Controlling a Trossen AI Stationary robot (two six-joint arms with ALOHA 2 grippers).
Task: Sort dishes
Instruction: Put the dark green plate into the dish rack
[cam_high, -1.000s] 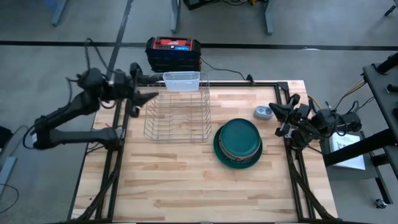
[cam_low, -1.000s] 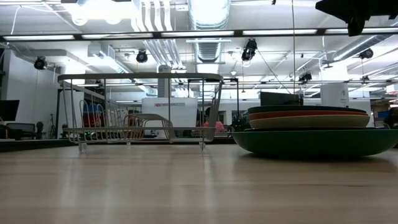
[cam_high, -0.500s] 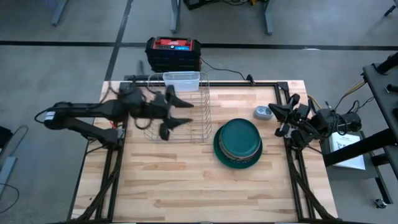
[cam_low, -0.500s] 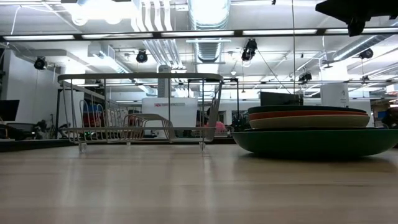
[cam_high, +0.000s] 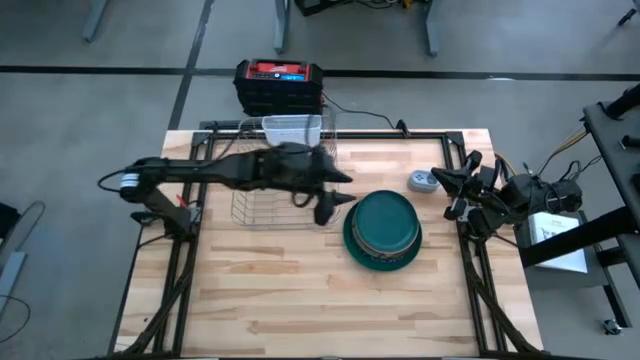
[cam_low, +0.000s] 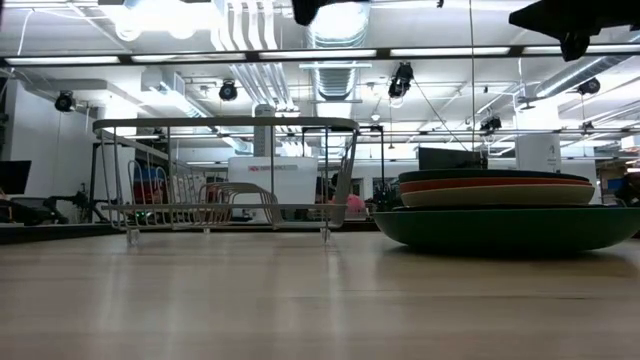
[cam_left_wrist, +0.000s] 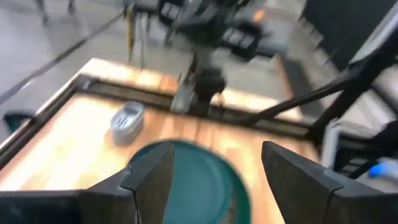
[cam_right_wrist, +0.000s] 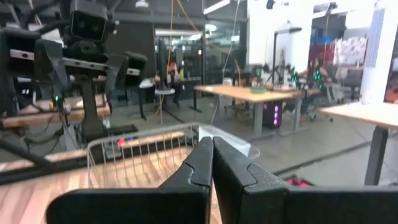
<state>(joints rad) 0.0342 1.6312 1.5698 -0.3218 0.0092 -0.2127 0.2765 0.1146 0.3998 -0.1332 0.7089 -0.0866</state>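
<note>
The left claw (cam_high: 338, 198), fingers spread apart, hangs over the wire rack's (cam_high: 262, 200) near corner, just beside the stack of dishes (cam_high: 383, 232) on the worktop (cam_high: 300, 300). The right claw (cam_high: 462, 185) waits pressed together at the worktop's right edge, by the small grey device (cam_high: 421, 181). Those plates look stiff, smooth and likely slippery; I'd pinch the top teal plate (cam_low: 495, 176) by its rim. Half a second ago the left arm was back over the rack's left side; the stack hasn't moved
</note>
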